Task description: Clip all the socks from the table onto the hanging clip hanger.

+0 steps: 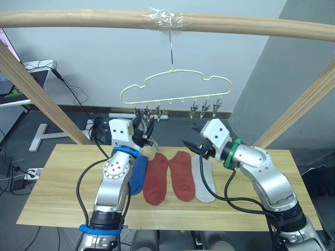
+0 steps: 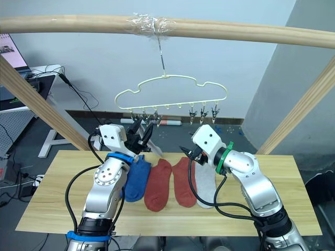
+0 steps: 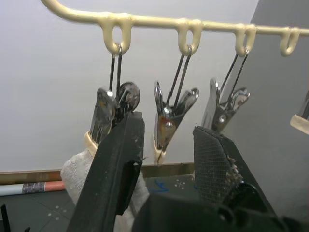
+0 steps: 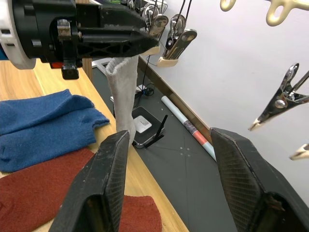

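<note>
The pale-yellow clip hanger hangs by its hook from the top pole. A light grey sock dangles from its leftmost clip. My left gripper is raised to the left clips and stands open, with the second clip between its fingers. On the table lie blue socks, two rust-red socks and a grey sock. My right gripper hovers open and empty over the red and grey socks, below the right clips.
A wooden frame surrounds the table: a top pole and slanted poles at the left and right. A desk with cables stands behind at the left. The table's front strip is bare wood.
</note>
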